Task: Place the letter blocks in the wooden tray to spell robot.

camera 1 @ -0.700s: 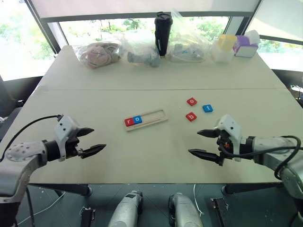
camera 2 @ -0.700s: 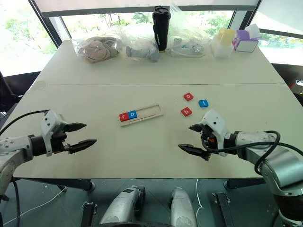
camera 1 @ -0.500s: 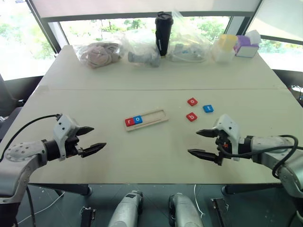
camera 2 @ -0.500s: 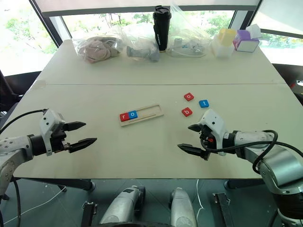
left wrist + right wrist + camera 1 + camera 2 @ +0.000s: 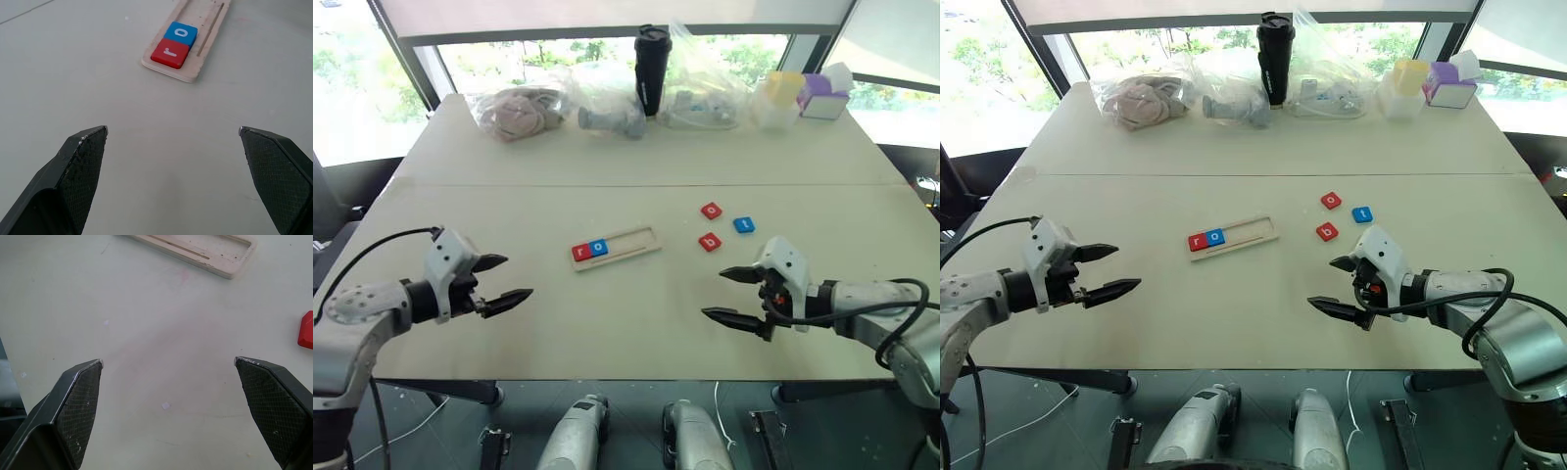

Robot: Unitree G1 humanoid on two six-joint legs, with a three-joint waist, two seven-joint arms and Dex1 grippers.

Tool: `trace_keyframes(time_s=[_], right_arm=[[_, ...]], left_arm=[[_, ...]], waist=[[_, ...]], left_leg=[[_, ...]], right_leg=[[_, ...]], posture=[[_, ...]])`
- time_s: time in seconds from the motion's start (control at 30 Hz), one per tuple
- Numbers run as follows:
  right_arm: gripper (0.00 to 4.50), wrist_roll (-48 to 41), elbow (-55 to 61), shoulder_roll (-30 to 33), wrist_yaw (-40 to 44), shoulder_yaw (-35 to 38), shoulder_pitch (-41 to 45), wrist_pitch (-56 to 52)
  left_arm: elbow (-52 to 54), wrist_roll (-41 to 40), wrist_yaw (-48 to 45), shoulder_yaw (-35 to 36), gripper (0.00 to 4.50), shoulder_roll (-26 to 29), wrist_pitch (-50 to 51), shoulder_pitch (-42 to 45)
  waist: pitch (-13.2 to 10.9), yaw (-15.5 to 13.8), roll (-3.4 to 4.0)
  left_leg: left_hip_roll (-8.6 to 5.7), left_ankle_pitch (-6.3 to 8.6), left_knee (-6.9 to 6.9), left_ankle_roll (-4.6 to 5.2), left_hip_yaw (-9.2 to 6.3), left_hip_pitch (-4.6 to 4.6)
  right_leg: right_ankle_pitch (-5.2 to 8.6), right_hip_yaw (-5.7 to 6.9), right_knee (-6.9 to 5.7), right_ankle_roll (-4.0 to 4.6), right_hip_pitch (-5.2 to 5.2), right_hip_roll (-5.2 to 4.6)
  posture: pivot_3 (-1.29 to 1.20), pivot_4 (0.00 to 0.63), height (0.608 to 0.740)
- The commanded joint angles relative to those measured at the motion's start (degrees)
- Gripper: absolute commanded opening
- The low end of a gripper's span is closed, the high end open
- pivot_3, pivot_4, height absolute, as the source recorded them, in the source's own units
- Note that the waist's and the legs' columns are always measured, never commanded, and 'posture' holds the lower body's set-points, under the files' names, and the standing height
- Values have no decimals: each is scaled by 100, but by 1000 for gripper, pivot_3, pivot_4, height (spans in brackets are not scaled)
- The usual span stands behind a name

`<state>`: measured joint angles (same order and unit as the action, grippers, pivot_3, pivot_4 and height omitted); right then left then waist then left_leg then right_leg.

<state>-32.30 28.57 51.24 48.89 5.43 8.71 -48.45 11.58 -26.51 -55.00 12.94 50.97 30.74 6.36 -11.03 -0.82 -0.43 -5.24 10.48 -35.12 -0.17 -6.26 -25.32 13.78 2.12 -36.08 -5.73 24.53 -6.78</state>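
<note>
My left gripper hovers over the near left part of the table, fingers spread wide with nothing between them, and my right gripper hangs over the near right part in the same way, gaping and empty. The wooden tray lies between them and farther out, well apart from both, slightly askew; its left end holds a red r block with a blue o block touching it on the right, and the rest of the groove is bare. Beyond my right gripper sit three loose tiles: a red b block nearest it, a red o block farther back, and a blue t block to the right of those (none touches another). The table is pale and matte, with a seam running across it. Along its far edge stand clear plastic bags of odds and ends, a black tumbler, and a tissue box, with bright windows and greenery behind.
</note>
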Motion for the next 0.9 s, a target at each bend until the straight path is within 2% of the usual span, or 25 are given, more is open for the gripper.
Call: trace_keyframes(time_s=[0.03, 0.2, 0.43, 0.67, 0.9], right_arm=[[4458, -171, 57, 150, -2, 233, 364, -154], [4458, -247, 384, -8, -239, 115, 403, -273], [4458, -271, 715, -276, -632, 37, 155, -378], [4458, -222, 682, -388, -800, -63, 164, -323], [4458, -207, 728, -468, -942, -127, 146, -311]], left_arm=[[-490, 102, -534, -358, 4500, 96, -347, 644], [-973, 508, -849, -1141, 4500, -200, -744, 1261], [-2464, 1394, -791, -1872, 4500, -893, -1902, 2182], [-3872, 2050, -870, -2327, 4500, -1481, -3014, 2770], [-5146, 2470, -680, -2456, 4500, -1962, -3759, 3364]], waist=[[0, -5, 0], [2, 4, -2], [2, -1, -4], [3, 4, -6], [8, -97, -7]], left_leg=[[0, 0, -3, 0, 1, 1], [-1, -3, -2, 5, 3, 0], [-2, -6, -12, 8, 3, 1], [-3, -7, -23, 9, 7, 2], [-4, -7, -55, 10, 5, 4]], right_leg=[[-1, 1, -1, 1, -1, 0], [-6, 0, 6, -5, -5, 0], [-22, 1, -1, -30, -7, 2], [-34, 3, -1, -40, -11, 3], [-46, 8, -3, -57, -30, 10]], posture=[[0, 150, 740], [0, 150, 740], [0, 150, 740], [0, 150, 740], [0, 150, 740]])
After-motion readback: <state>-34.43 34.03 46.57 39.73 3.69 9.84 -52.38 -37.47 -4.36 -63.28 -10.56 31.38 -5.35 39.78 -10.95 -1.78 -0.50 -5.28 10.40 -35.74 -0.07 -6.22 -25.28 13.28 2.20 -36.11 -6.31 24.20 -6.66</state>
